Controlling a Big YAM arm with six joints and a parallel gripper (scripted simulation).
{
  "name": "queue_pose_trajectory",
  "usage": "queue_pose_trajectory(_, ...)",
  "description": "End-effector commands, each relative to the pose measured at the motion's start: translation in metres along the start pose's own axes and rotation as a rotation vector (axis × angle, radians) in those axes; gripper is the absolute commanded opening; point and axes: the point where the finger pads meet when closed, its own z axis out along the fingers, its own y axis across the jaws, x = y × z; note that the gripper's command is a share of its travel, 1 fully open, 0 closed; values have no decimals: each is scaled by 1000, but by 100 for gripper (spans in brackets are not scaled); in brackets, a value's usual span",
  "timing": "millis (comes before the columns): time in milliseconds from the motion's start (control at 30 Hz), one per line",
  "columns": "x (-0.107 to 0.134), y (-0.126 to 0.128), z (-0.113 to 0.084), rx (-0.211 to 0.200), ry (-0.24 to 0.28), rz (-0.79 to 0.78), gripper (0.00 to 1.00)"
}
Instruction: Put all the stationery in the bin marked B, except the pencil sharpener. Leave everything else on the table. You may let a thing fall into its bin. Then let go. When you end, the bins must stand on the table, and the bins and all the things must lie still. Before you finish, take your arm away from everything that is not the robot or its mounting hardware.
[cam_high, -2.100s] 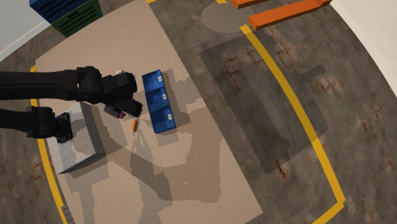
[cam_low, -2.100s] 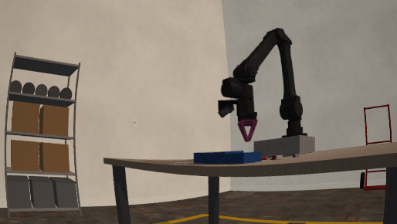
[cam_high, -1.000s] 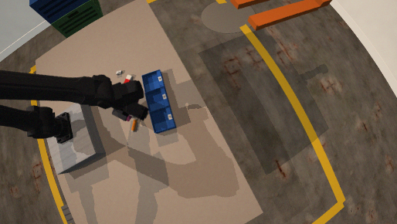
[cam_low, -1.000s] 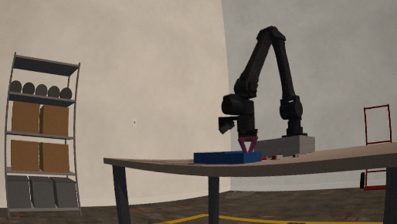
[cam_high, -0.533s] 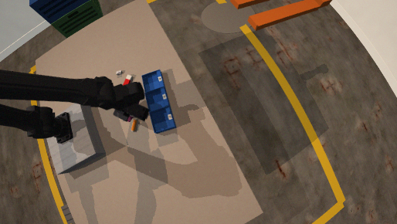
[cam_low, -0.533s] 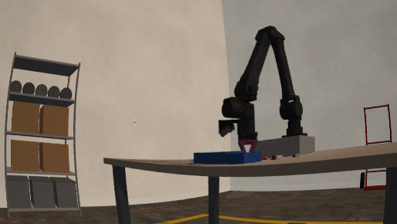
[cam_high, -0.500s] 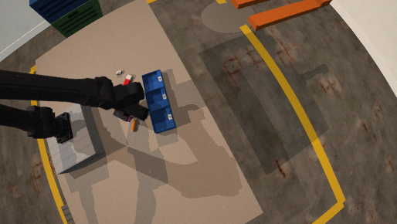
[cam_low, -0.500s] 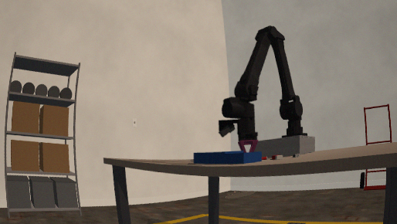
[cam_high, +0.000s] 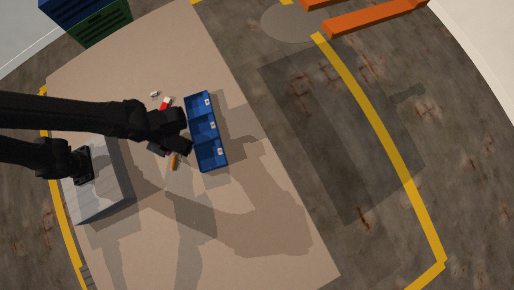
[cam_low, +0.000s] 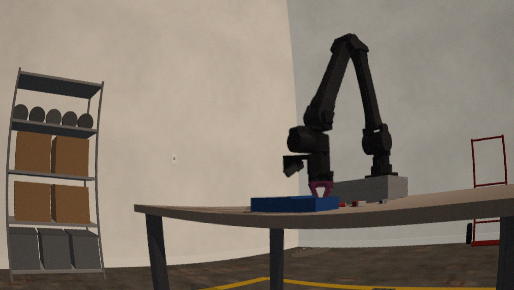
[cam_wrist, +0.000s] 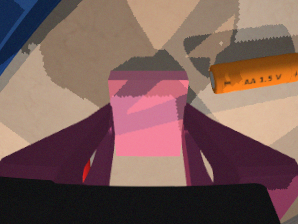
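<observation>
A pink eraser block (cam_wrist: 147, 129) lies on the table between my purple fingers. My gripper (cam_wrist: 148, 112) (cam_low: 321, 189) is down at the table top and shut on the eraser's two sides. An orange battery (cam_wrist: 256, 72) (cam_high: 173, 161) lies just to the right of it on the table. The blue row of three bins (cam_high: 205, 131) (cam_low: 295, 203) (cam_wrist: 27, 3) stands close beside the gripper; its labels are too small to read. A red and white item (cam_high: 164, 103) and a small grey-white item (cam_high: 154, 93) lie near the bins' far end.
The arm's grey base block (cam_high: 95, 190) (cam_low: 370, 189) stands on the tan table (cam_high: 150, 50) (cam_low: 200, 212) at its left edge. The arm (cam_high: 75, 117) reaches over the table from the left. Blue and green crates (cam_high: 85, 15) stand off the table.
</observation>
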Motion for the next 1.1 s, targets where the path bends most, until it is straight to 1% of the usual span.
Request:
queue_pose_trajectory(0,-12,7,-8,-19,-27,-1,34)
queue_pose_trajectory(133,-12,7,-8,-19,-27,-1,34)
queue_pose_trajectory(167,-14,3,-12,-21,-32,-1,34)
queue_pose_trajectory(200,-12,7,-8,-19,-27,-1,34)
queue_pose_trajectory(267,-13,2,-12,-20,-31,-1,34)
queue_pose_trajectory(300,-12,7,-8,-19,-27,-1,34)
queue_pose_trajectory(367,-13,2,-12,-20,-30,-1,34)
queue_pose_trajectory(433,-13,2,-12,-20,-30,-1,34)
queue_pose_trajectory(467,-12,7,-8,-19,-27,-1,34)
queue_pose_trajectory(667,-12,7,-8,-19,-27,-1,34)
queue_pose_trajectory(700,-15,4,-18,-22,-33,-2,34)
queue_pose_trajectory(767,-23,11,-29,-34,-49,-4,34)
queue_pose_trajectory(933,-22,13,-47,-36,-50,-7,34)
queue_pose_trajectory(1000,-22,13,-47,-36,-50,-7,34)
queue_pose_trajectory(1067,-22,13,-54,-36,-51,-7,34)
